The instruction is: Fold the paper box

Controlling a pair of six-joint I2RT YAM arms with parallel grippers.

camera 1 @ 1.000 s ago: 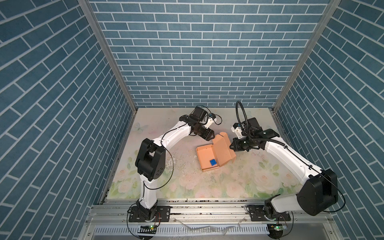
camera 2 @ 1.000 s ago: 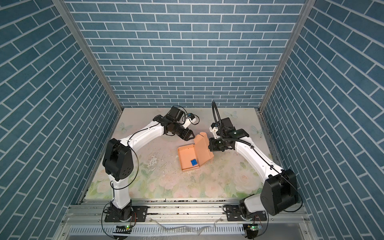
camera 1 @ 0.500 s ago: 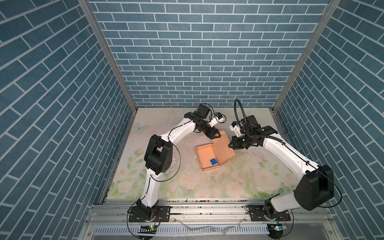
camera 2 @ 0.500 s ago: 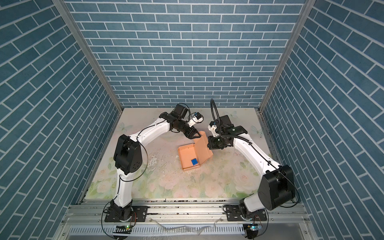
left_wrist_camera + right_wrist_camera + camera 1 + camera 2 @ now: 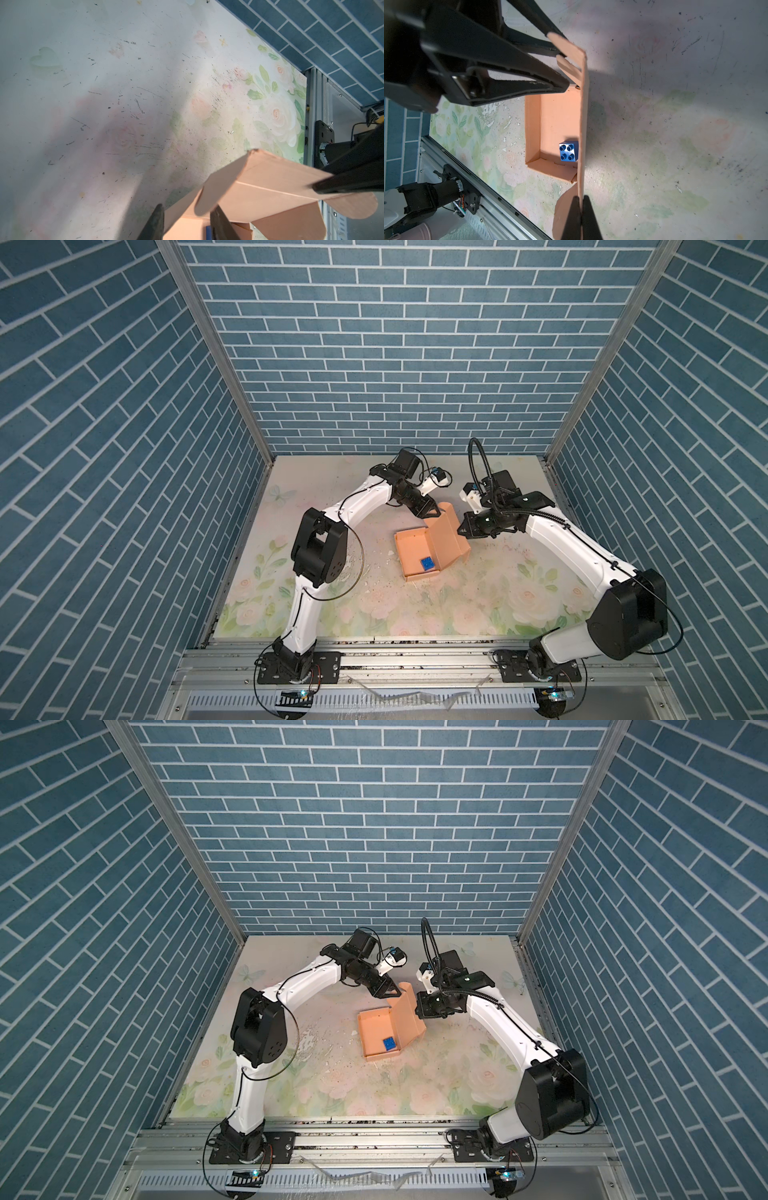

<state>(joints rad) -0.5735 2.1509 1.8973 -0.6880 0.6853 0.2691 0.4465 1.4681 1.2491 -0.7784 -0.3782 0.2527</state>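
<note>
Found box (image 5: 415, 547) near middle of desk (image 5: 374, 614), tray flat and open upward, lid (image 5: 446, 533) raised steeply along its right side. Noted blue brick (image 5: 427, 563) inside tray, by the near wall, close under lid. Saw right tool (image 5: 579, 198) pinched together on lid's free top edge, card clamped between its fingers; reached in from lid's outer side in both top views. Saw left tool (image 5: 187, 207) at lid's far end, fingers (image 5: 158, 216) apart, with rounded end flap lying between them; could not tell whether either finger touched it. Recorded desk as floral-printed, scuffed, flecked with white chips left of box.
</note>
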